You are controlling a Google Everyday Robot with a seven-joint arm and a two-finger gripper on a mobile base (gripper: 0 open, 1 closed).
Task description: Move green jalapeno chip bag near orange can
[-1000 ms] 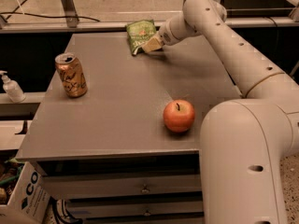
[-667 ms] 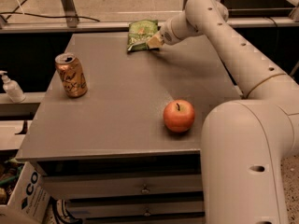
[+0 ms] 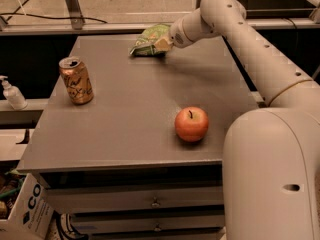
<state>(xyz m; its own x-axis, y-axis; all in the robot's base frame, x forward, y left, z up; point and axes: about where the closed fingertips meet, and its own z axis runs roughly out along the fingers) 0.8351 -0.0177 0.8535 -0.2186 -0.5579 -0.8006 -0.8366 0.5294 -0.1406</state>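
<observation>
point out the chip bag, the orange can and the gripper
green jalapeno chip bag (image 3: 146, 41): camera view, middle of its printed front
orange can (image 3: 76, 82): camera view, its lettered side
gripper (image 3: 163, 45): camera view, tip at the bag's right end

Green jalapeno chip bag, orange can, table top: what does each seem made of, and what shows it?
Green jalapeno chip bag: probably thin foil or plastic film, crinkled with some sheen; the gripper is at its right edge. Orange can: likely aluminium, glossy printed wall, silvery top. Table top: smooth matte grey, material unclear.
</observation>
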